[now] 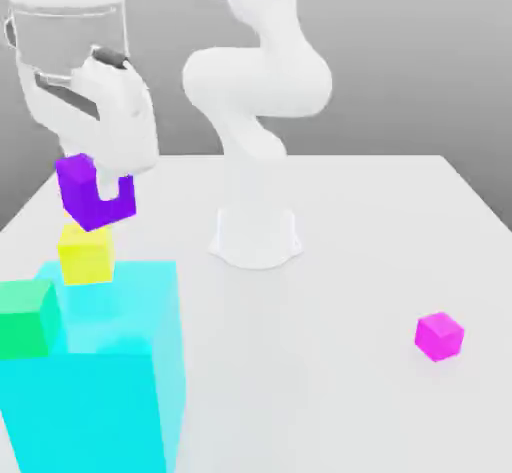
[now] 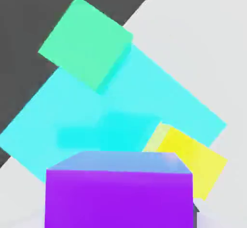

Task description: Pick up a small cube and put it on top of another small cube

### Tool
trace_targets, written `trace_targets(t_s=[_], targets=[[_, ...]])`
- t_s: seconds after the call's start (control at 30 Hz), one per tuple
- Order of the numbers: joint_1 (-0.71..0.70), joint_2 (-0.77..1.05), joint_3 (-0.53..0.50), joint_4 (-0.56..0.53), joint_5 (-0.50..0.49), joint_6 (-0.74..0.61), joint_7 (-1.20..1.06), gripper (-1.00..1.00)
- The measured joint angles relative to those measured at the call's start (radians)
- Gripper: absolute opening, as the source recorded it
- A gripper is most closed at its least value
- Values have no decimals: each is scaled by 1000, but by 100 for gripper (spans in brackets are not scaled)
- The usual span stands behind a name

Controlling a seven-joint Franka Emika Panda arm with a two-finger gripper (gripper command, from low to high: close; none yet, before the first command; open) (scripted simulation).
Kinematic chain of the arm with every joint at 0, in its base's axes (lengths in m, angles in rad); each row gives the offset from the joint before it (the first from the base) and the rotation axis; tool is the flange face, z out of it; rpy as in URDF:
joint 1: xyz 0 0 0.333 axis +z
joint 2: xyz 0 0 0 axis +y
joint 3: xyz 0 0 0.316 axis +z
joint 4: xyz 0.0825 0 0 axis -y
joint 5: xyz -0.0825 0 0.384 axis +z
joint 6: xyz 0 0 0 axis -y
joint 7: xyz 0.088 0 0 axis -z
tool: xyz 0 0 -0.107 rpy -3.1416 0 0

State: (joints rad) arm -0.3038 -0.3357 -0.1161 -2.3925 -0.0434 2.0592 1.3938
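Note:
My gripper [image 1: 101,193] is shut on the small violet-purple cube [image 1: 80,189] and holds it off the table near the exterior view's left edge. A white finger [image 1: 108,183] crosses the cube's front face. Right below it the small yellow cube [image 1: 86,254] stands on the cyan block, near its far edge. The purple cube's underside comes very close to the yellow top; I cannot tell whether they touch. In the hand view the purple cube [image 2: 118,193] fills the foreground and the yellow cube [image 2: 193,162] shows partly beyond it, offset to one side.
A big cyan block [image 1: 110,381] stands at the exterior view's lower left with a green cube [image 1: 28,319] on top of it. A magenta cube [image 1: 439,336] lies on the white table [image 1: 350,261] at the exterior view's right. The arm's base [image 1: 255,236] stands mid-table.

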Motion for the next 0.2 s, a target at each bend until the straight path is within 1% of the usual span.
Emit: trace_targets(t_s=[0.07, 0.1, 0.2], targets=[[-10, 20, -3, -49, 4, 70, 3, -100], [-12, 32, -5, -72, 5, 104, 3, 100], [-12, 32, -5, -72, 5, 104, 3, 100]])
